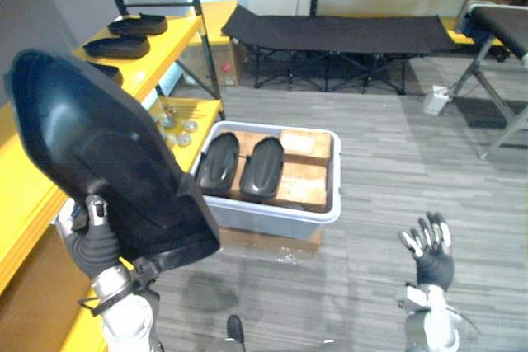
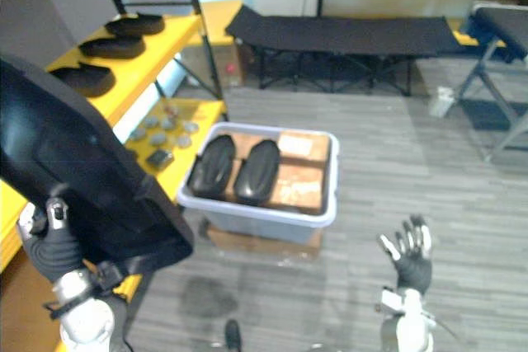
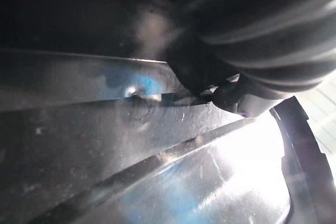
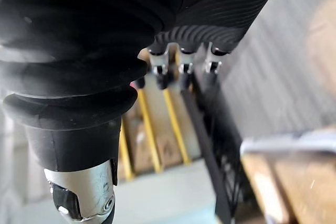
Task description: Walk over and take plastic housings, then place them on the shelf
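Plastic housing (image 1: 99,154): one large black shell is up in the left hand (image 1: 92,241), raised at the robot's left, just beside the yellow shelf (image 1: 177,43). The fingers clamp its lower edge, with one dark-tipped finger over the rim. The right hand (image 1: 431,253) hangs low at the right with its fingers spread wide, holding nothing.

Step, as we judge it: one shell is picked up and the right hand has still to pick up another from the bin; placement is not yet done. Three housings (image 2: 111,45) already lie in a row on the upper shelf. Two more housings (image 1: 241,166) lie side by side on cardboard boxes (image 1: 305,175) in the grey bin (image 1: 272,216) on the floor.

Next move, in our view: keep hold of the shell in the left hand while the right hand reaches into the bin for another housing.

Appearance: glossy black, broad, rounded at the top. The left wrist view shows raised ribs across its surface.
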You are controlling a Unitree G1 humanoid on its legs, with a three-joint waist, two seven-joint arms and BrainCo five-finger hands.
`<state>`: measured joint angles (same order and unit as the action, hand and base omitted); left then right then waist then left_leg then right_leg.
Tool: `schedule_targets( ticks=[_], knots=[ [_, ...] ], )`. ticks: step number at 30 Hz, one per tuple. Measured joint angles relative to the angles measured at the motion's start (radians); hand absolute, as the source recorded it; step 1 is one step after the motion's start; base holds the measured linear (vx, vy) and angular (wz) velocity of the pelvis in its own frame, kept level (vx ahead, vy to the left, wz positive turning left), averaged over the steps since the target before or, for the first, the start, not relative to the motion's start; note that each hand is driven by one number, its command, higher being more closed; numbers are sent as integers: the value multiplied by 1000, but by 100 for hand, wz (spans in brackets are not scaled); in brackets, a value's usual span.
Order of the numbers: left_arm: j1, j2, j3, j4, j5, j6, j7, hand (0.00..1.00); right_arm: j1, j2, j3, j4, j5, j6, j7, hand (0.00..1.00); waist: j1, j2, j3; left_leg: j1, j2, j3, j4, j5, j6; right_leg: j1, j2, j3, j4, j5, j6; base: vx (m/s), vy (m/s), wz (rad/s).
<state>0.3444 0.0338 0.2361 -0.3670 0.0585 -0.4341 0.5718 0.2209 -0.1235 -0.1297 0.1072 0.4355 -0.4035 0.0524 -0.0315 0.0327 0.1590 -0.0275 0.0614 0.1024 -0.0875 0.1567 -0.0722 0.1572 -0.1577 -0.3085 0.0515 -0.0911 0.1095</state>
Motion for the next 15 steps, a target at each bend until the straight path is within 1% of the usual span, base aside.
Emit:
schedule_targets(
  ticks=[1,2,3,5,6,7,8,9,11,12,13,14,15],
  knots=[
    [1,-2,15,0,0,4,12,100,-12,-2,21,0,0,2,2,0,9,1,0,-3,-4,-16,0,3,1,6,-1,-20,1,-3,1,3,-23,71],
    [6,-6,41,-6,5,13,32,100,-30,-2,58,2,-4,8,6,0,28,1,-1,-6,-8,-39,1,5,0,15,-2,-42,3,-10,3,23,-43,76],
    [30,-16,99,-18,24,25,60,100,-68,-1,130,13,-34,9,7,0,64,-1,0,-11,-18,-76,1,10,1,33,-3,-82,7,-21,5,29,-49,82],
    [73,-46,168,-37,26,26,78,100,-118,0,213,32,-68,10,-11,0,108,-5,0,-13,-33,-120,3,11,1,59,-6,-130,7,-31,9,35,-52,73],
    [89,-56,186,-44,26,26,80,100,-128,1,235,32,-70,10,-14,0,120,-10,-3,-20,-38,-133,3,12,1,61,-8,-144,7,-36,11,38,-57,80],
    [128,-80,227,-60,22,24,80,100,-163,3,273,34,-92,10,-34,0,159,-14,-6,-35,-52,-174,4,20,7,72,-12,-188,6,-40,16,31,-39,75],
    [143,-88,240,-66,19,23,79,100,-178,4,282,37,-102,11,-42,0,173,-17,-7,-43,-57,-187,4,22,8,74,-15,-204,5,-41,17,43,-41,89],
    [173,-104,270,-70,16,19,76,100,-224,8,295,54,-130,12,-60,0,204,-26,-3,-50,-69,-214,5,26,10,85,-17,-233,3,-45,18,30,-26,63],
    [188,-117,286,-70,-19,6,52,100,-253,9,299,70,-153,19,-88,0,222,-40,-4,-56,-82,-238,4,26,11,95,-18,-255,2,-50,18,19,-30,52],
    [189,-129,291,-71,-45,-13,29,100,-264,9,298,70,-164,19,-106,0,226,-51,-4,-65,-92,-259,4,26,11,95,-18,-267,14,-61,15,11,-35,43],
    [187,-130,290,-71,-56,-18,16,100,-266,8,297,70,-176,21,-117,0,225,-54,-2,-68,-95,-269,4,27,11,94,-19,-267,26,-67,12,1,-40,57],
    [180,-129,290,-71,-63,-24,-8,100,-264,7,291,70,-186,30,-133,0,221,-61,2,-76,-103,-293,4,32,12,88,-22,-263,51,-83,-6,-18,-34,70],
    [164,-126,288,-71,-91,-32,-41,100,-261,4,287,70,-196,39,-148,0,207,-68,7,-81,-112,-323,4,34,16,88,-24,-252,72,-105,-21,-29,-35,71]
  ],
)
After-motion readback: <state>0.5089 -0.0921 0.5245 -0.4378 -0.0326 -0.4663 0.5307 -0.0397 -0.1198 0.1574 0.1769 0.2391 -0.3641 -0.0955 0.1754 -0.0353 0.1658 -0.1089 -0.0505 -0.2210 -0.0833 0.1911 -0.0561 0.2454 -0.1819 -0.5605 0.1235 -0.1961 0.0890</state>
